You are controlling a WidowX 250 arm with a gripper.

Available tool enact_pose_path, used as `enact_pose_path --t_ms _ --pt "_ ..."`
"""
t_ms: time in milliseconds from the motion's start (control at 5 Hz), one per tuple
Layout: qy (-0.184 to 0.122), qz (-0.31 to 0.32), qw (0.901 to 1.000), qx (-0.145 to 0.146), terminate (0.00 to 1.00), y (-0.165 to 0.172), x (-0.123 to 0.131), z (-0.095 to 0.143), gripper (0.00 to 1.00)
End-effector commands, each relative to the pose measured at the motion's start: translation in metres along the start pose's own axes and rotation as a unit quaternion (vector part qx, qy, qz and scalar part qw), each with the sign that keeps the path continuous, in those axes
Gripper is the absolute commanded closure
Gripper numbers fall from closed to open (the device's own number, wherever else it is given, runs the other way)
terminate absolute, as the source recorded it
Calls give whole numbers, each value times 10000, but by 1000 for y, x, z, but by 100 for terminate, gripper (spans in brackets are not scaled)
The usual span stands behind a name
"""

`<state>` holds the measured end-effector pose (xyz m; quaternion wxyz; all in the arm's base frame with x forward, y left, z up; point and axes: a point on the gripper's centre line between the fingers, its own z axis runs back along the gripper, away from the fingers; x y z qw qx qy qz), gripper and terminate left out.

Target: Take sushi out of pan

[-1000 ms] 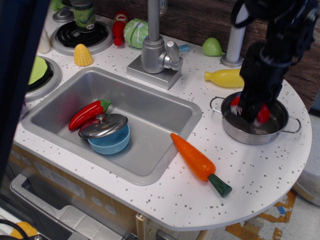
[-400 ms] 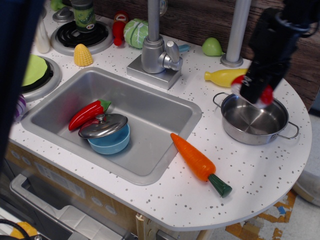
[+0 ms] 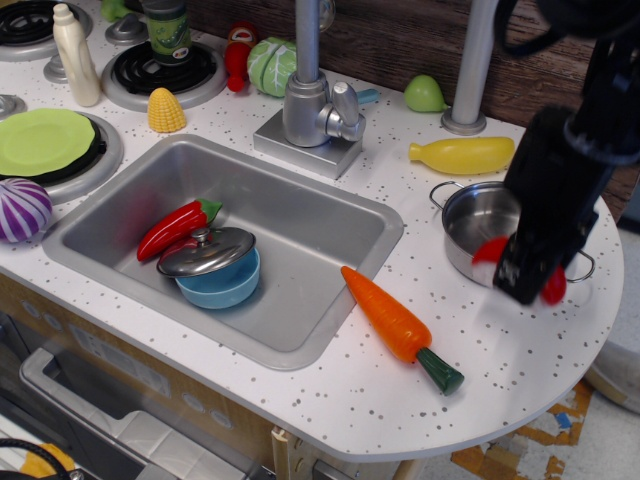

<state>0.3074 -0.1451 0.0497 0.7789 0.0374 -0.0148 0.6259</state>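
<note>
The pan [image 3: 478, 218] is a small shiny steel pot with wire loop handles at the right of the counter; what shows of its inside is bare. My black gripper [image 3: 525, 282] stands in front of the pan, low over the counter, shut on the sushi [image 3: 490, 251]. The sushi's red top shows on both sides of the fingers, with white rice at the left end. It is outside the pan, at the pan's front rim; whether it touches the counter I cannot tell.
An orange carrot [image 3: 395, 324] lies left of the gripper. A yellow banana [image 3: 462, 155] lies behind the pan. The sink [image 3: 300, 225] holds a red chili [image 3: 175, 227] and a blue bowl with a steel lid [image 3: 212, 264]. The counter's curved edge is close on the right.
The gripper lifted the sushi out of the pan, then moved forward and a little way down in front of the pan. The pan shifted slightly.
</note>
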Motion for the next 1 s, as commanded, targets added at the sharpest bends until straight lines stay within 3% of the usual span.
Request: enact_pose_path --t_ms 0,200,600,800 --pt "97 -7 9980 -620 0 4 -16 -2 100" --pt "46 -254 9969 -748 0 3 -14 -3 0" --pt "46 -254 9969 -748 0 3 -14 -3 0" --pt "46 -254 9969 -748 100 3 -14 -3 0"
